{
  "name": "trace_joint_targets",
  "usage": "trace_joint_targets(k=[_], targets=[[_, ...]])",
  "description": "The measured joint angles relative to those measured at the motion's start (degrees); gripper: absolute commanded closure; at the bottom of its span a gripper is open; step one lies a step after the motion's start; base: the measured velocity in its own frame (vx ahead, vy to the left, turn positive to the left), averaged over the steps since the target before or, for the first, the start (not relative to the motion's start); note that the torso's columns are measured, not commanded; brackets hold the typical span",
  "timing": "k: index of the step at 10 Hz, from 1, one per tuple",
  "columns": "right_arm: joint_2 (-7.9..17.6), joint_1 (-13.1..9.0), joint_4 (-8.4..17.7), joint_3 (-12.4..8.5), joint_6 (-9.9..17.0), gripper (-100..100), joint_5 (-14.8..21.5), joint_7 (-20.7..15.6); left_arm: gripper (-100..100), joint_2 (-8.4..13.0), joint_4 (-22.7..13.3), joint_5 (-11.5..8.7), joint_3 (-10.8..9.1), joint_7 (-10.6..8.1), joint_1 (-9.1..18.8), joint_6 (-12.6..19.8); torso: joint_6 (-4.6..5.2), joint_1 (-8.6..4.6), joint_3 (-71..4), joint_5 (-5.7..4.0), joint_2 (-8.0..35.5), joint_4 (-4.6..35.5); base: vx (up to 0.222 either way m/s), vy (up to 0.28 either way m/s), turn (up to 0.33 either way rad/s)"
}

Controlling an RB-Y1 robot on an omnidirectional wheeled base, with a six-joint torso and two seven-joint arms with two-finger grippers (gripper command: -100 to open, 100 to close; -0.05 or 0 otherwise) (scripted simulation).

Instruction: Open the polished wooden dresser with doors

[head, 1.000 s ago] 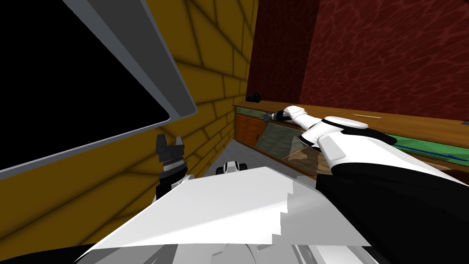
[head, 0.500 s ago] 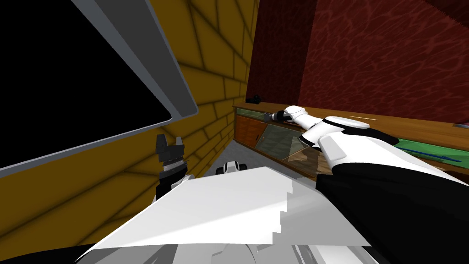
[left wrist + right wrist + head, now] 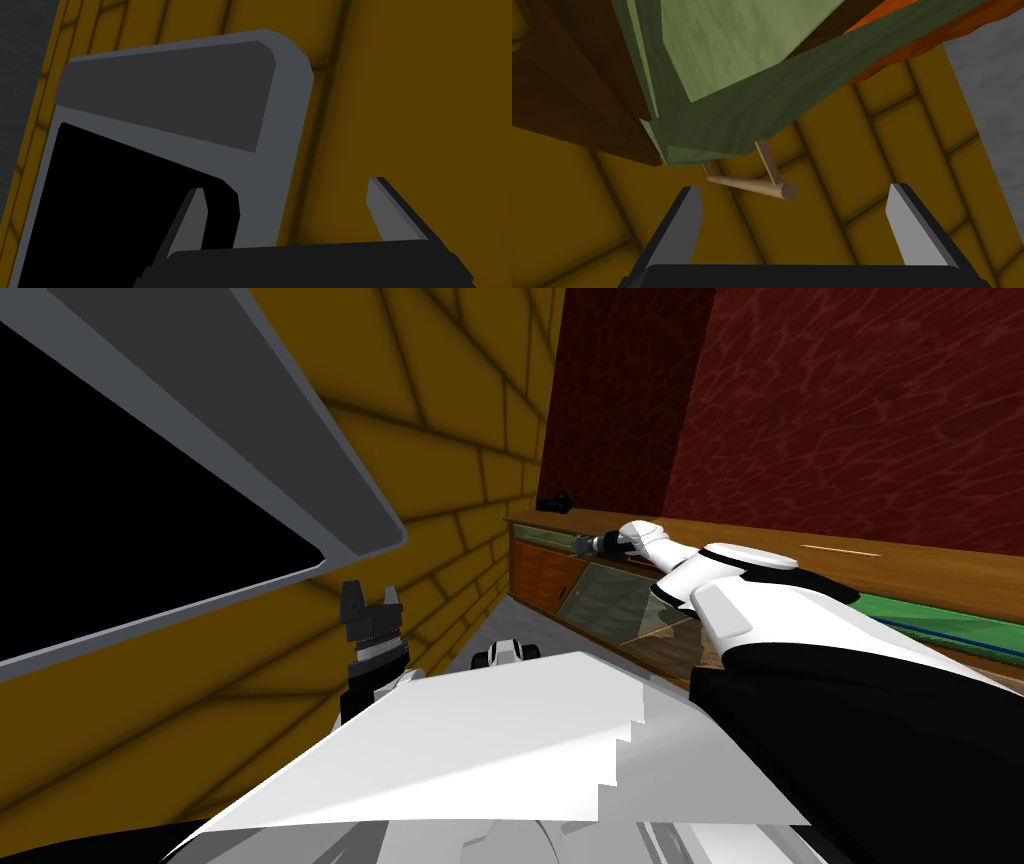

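Currently: dresser (image 3: 900, 563) stands along the foot of the dark red wall (image 3: 820, 408), ahead and to my right, its far end close to the corner with the yellow block wall (image 3: 440, 468). Wood top, brown front.

Door status: no door stands open; the green panel is a shut drawer front under the top. The brown door (image 3: 538, 571) below it, near the corner, looks shut flat.

Handle (image 3: 747, 184): pale wooden bar on two posts on the green drawer front. It lies just ahead of the right gripper (image 3: 794, 192), between the lines of its fingers, and touches neither.

Right fingers: spread wide, holding nothing.

Judgement: opening has not begun. Left to do, probably: get to a door's handle and pull the door open. Whether the brown door counts, cannot tell.

Clearance: the doors lie flat in the front, none swung out toward the yellow wall. The right arm reaches over the dresser top edge; a small dark object (image 3: 555, 500) sits on the top at the corner, apart from the hand.

Left gripper (image 3: 370, 606): raised near the yellow wall, fingers wide apart, empty, well apart from the dresser.
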State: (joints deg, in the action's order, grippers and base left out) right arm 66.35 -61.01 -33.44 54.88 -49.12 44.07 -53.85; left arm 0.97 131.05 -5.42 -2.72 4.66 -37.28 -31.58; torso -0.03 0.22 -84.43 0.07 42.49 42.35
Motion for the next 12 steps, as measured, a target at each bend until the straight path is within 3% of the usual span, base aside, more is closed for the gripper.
trace_joint_targets(k=[1, 7, 8, 10, 12], targets=[[-0.15, 0.04, 0.08, -0.02, 0.18, 100, 0.01, -0.07, 0, 0.00, 0.00, 0.00, 0.00, 0.00, 0.00, 0.00, 0.06, -0.08, -0.03, -0.02, -0.01, 0.00, 0.007, -0.002, -0.002], [-0.20, -0.26, -0.26, 0.15, -0.30, 100, 0.04, 0.12, 0, -0.02, 0.00, 0.00, 0.02, 0.00, 0.02, 0.00, 0.11, -0.16, -0.07, 0.02, -0.08, 0.06, -0.119, 0.104, -0.019], [-0.32, -0.08, -0.28, 0.28, -0.41, -100, 0.08, 0.14, 0, -0.01, 0.00, 0.00, 0.01, 0.00, 0.01, 0.00, 0.07, -0.34, -0.17, 0.03, -0.26, 0.10, 0.003, 0.038, -0.002], [1.10, -2.28, 1.24, 0.78, -3.27, -100, 0.10, 0.36, 0, -0.01, 0.00, 0.00, 0.00, 0.00, 0.00, 0.00, 0.03, -0.25, -0.26, -0.06, -0.39, -0.09, 0.029, 0.037, -0.012], [2.68, -3.58, 0.33, 1.43, -4.36, -100, 0.31, 1.73, 0, 0.00, 0.00, 0.00, 0.00, 0.00, 0.00, 0.00, 0.03, -0.25, -0.19, -0.08, -0.26, -0.09, 0.034, 0.028, -0.004]])
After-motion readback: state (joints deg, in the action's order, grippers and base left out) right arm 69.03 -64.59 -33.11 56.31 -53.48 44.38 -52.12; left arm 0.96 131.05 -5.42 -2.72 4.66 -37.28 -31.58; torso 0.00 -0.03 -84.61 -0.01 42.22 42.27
